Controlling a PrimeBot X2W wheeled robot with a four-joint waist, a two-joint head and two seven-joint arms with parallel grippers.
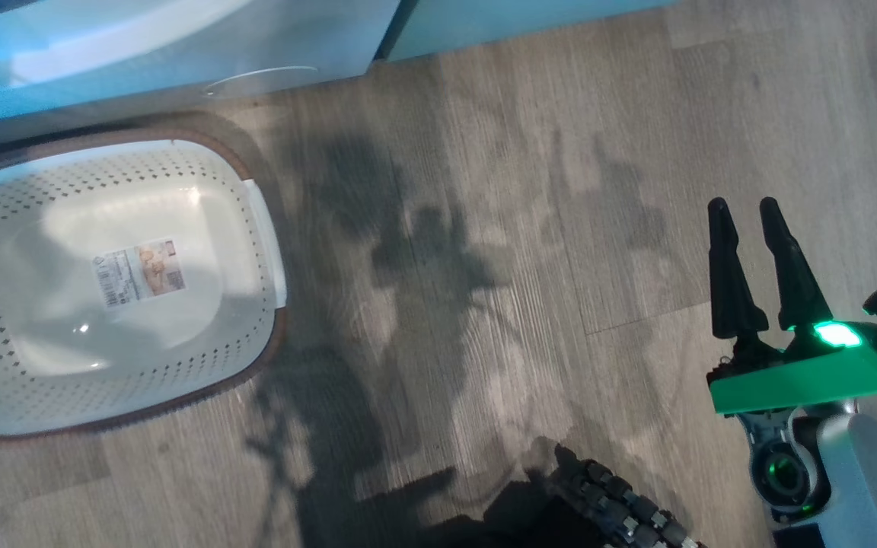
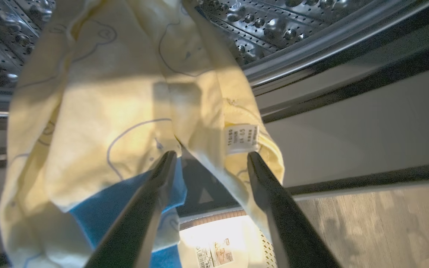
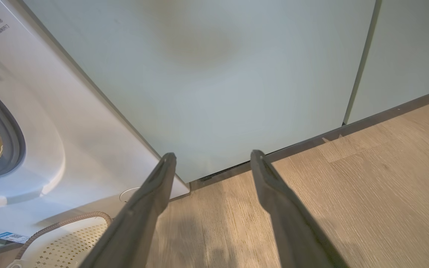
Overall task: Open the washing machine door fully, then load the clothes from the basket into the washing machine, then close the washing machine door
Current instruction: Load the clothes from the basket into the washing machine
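Observation:
A pale yellow garment (image 2: pixel 125 93) with line-drawn prints and a white size tag (image 2: pixel 241 138) hangs at the mouth of the steel drum (image 2: pixel 274 26). It hangs beyond the tips of my left gripper (image 2: pixel 211 154), whose fingers stand apart, open. Blue fabric (image 2: pixel 106 216) shows beneath it. The basket (image 1: pixel 65 320) sits on the floor before the washing machine (image 1: pixel 180 61), holding no clothes, with just its label showing. My right gripper (image 1: pixel 743 205) hovers open over bare floor to the right, holding nothing. The washing machine door is out of view.
In the right wrist view my right gripper (image 3: pixel 213 154) points at a pale green cabinet door (image 3: pixel 218 74), with the washing machine (image 3: pixel 69 141), its grey gasket (image 3: pixel 13 137) and the basket (image 3: pixel 69 238) to its left. Wood floor (image 1: pixel 522 228) stretches between basket and right arm. My dark base (image 1: pixel 621 510) is at the bottom.

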